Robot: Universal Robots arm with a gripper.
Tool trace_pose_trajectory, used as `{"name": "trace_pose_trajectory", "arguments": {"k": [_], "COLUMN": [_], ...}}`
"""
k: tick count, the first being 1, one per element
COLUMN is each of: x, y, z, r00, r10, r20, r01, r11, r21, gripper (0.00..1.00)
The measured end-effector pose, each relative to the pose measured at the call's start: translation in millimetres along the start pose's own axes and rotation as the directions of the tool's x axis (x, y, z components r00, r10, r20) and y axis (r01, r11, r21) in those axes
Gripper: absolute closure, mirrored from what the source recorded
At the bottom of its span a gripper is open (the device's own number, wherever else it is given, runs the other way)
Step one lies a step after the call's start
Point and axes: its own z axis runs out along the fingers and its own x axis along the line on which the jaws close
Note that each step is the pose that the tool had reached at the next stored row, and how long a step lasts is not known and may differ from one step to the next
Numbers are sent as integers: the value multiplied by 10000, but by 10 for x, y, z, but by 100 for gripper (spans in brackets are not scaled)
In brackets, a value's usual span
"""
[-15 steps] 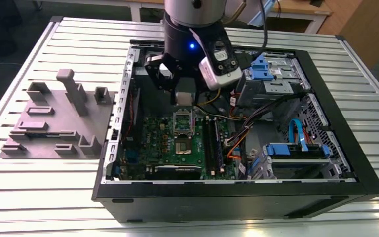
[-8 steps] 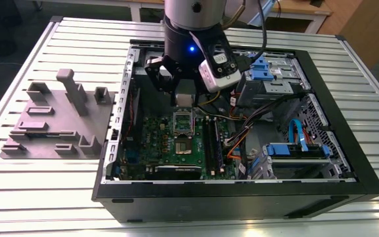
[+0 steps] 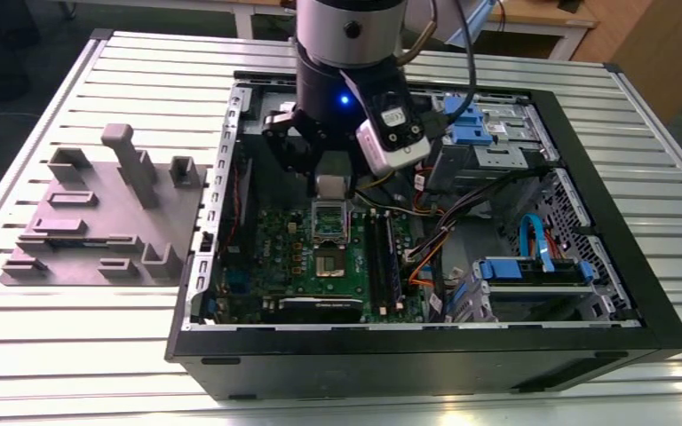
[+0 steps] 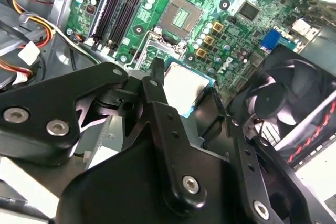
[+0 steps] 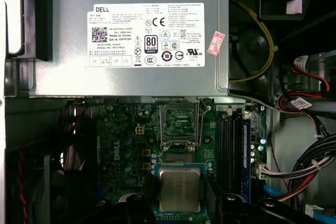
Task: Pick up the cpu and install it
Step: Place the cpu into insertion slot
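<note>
The cpu (image 4: 185,85), a flat square chip with a silvery top and a thin teal-edged rim, sits between the black fingers (image 4: 153,85) of my gripper (image 4: 184,95), which is shut on it. In the first wrist view the cpu (image 5: 179,188) hangs over the green motherboard (image 5: 123,145), a short way from the open socket (image 5: 179,121). In the exterior view my gripper (image 3: 331,188) reaches down into the open computer case (image 3: 578,293), just above the socket area (image 3: 330,220).
A big grey box with a white label (image 5: 136,35) borders the board. Memory slots (image 5: 231,148) and bundled cables (image 5: 299,171) lie beside the socket, and a black fan (image 4: 283,103) is close by. A grey stepped block (image 3: 104,222) stands on the slatted table at the exterior view's left.
</note>
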Motion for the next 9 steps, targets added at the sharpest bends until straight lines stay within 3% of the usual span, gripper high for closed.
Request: {"name": "trace_pose_trajectory", "arguments": {"k": [5, 7, 9], "x": [-1, -2, -4], "y": [-21, -26, -28], "z": [59, 67, 88], "r00": [10000, 10000, 10000], "r10": [0, -1, -3], "r20": [1, 5, 6], "r01": [0, 1, 3], "r11": [10000, 9999, 9997], "r21": [29, 167, 232], "gripper": [53, 53, 53]}}
